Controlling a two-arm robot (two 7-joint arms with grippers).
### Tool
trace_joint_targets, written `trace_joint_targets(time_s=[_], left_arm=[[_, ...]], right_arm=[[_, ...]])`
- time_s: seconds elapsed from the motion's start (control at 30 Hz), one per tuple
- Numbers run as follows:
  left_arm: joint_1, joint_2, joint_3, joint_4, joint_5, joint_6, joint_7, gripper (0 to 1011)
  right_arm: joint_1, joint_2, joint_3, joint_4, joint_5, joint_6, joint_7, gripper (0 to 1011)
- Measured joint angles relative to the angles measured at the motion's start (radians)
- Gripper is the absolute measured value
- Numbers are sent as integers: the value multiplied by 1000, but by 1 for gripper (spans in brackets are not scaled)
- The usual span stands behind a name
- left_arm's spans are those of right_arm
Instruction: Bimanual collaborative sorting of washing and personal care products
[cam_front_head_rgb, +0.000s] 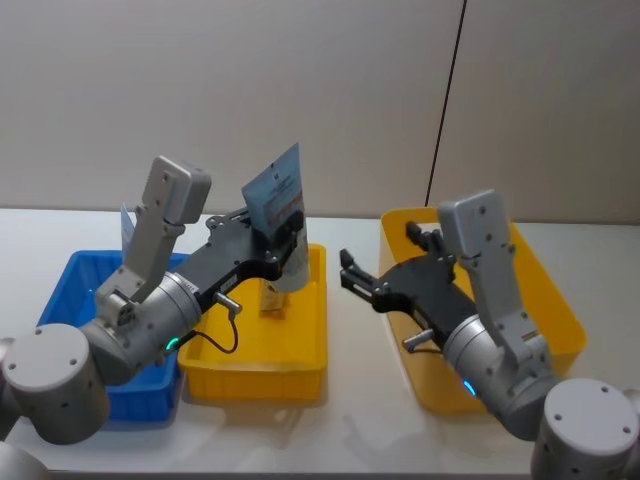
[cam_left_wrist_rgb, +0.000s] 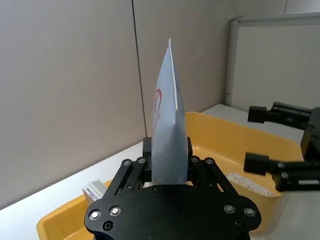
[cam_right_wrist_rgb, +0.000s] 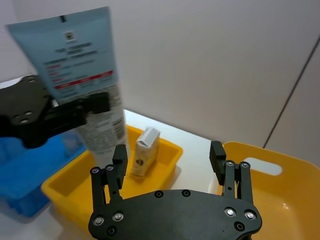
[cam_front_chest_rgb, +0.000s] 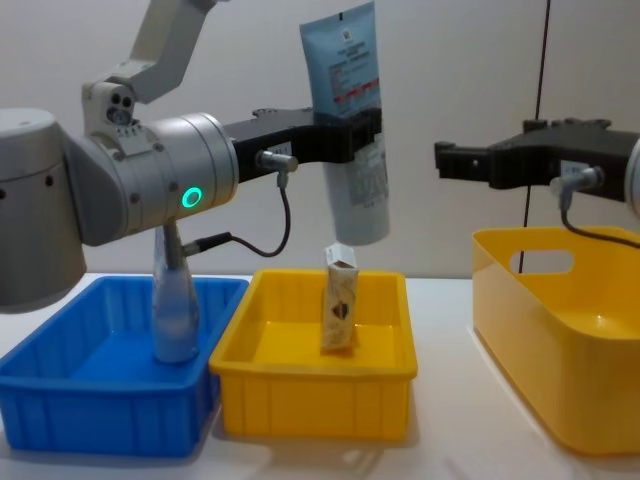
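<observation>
While a tube (cam_front_chest_rgb: 175, 312) sits in the blue tray (cam_front_chest_rgb: 100, 425) and a carton (cam_front_chest_rgb: 340, 310) in the yellow tray (cam_front_chest_rgb: 310, 408), left jaws grip a second tube (cam_front_chest_rgb: 352, 130) above it. Right jaws hang open and empty beside the tub (cam_front_chest_rgb: 560, 385). Partway, I'd guess.

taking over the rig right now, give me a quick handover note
Left gripper shut on a pale blue squeeze tube, crimped end up, raised above the yellow plastic tray.
Right gripper open and empty, raised between that tray and the large yellow tub.
Done: a small whitish carton stands upright in the yellow tray; a second pale blue tube stands in the blue plastic tray.
Left: the held tube needs placing.
</observation>
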Motion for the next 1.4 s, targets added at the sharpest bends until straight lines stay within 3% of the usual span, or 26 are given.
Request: trace_joint_targets(time_s=[0.37, 0.67, 1.4], left_arm=[[-3, -3, 4, 1, -1, 2, -2, 280], [-4, -4, 5, 2, -2, 3, -3, 280], [-6, -5, 6, 2, -2, 3, -4, 280]], right_arm=[[8, 40, -43, 0, 12, 14, 80, 1004], [38, 51, -74, 32, 12, 23, 112, 1004], [150, 1, -129, 189, -22, 9, 93, 1004]])
